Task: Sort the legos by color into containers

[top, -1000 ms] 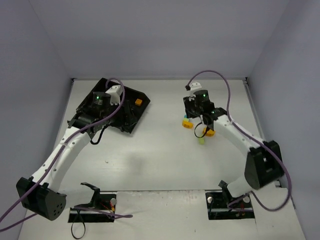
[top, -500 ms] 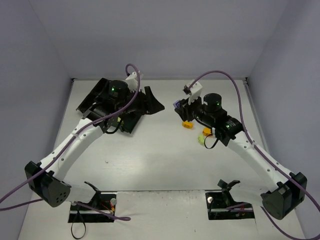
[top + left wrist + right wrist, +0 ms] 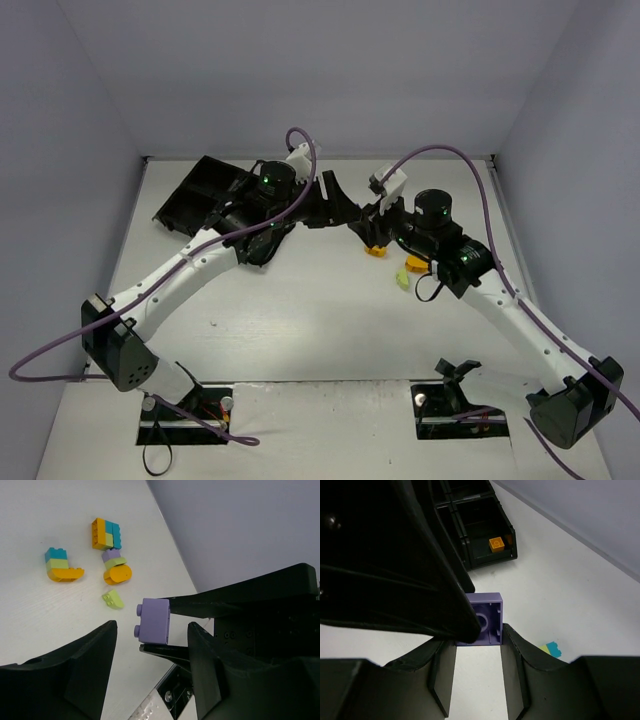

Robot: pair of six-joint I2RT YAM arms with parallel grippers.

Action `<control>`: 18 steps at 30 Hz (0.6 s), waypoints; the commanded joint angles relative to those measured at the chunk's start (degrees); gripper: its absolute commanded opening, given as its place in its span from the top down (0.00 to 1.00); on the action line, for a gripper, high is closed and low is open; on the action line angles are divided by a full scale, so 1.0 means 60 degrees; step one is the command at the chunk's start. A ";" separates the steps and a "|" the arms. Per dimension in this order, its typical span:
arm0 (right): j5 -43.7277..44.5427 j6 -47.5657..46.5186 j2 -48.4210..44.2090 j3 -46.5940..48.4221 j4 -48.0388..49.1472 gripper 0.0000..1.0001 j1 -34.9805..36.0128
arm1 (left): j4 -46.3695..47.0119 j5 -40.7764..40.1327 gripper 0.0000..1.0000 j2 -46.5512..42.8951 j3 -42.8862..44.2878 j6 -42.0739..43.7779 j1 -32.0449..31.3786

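Pinching a purple brick (image 3: 489, 616) between its closed-in fingers, the right gripper (image 3: 477, 639) holds it above the table (image 3: 40, 610), between the fingers of the left gripper (image 3: 152, 632), which is half open and closing. One orange brick (image 3: 496, 543) lies in a tray (image 3: 492, 562) compartment. Other bricks (image 3: 106, 533) lie loose on the table.

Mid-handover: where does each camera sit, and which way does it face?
Top external: above and behind the bases, looking down on table, both arms, black tray.
Left wrist: on the left arm, looking through the open left gripper at the purple brick and the loose legos beyond.
Right wrist: on the right arm, looking past the right gripper, shut on that brick, toward the tray's orange brick.
Shared: both wrist views show the purple brick.
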 commanded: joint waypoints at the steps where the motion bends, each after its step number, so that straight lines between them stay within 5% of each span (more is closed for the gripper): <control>1: -0.0246 -0.0117 -0.0345 -0.0003 0.0541 0.97 0.0052 | 0.0929 -0.0255 0.48 -0.0056 0.0563 -0.0222 -0.0173; 8: -0.0276 -0.0059 -0.0433 -0.0033 0.0570 0.97 0.0052 | 0.0855 -0.0401 0.62 0.0252 0.0548 -0.0163 -0.0348; 13: -0.0217 0.0117 -0.0462 -0.0120 0.0629 0.92 0.0052 | 0.0870 -0.0518 0.98 0.0223 0.0446 -0.0002 -0.0393; 15: -0.0159 0.0233 -0.0462 -0.0121 0.0644 0.85 0.0052 | 0.0754 -0.0621 1.00 0.0121 0.0402 0.0231 -0.0393; 18: -0.0042 0.0453 -0.0491 -0.0062 0.0629 0.53 0.0037 | 0.0622 -0.1015 1.00 -0.0113 0.0212 0.0611 -0.0363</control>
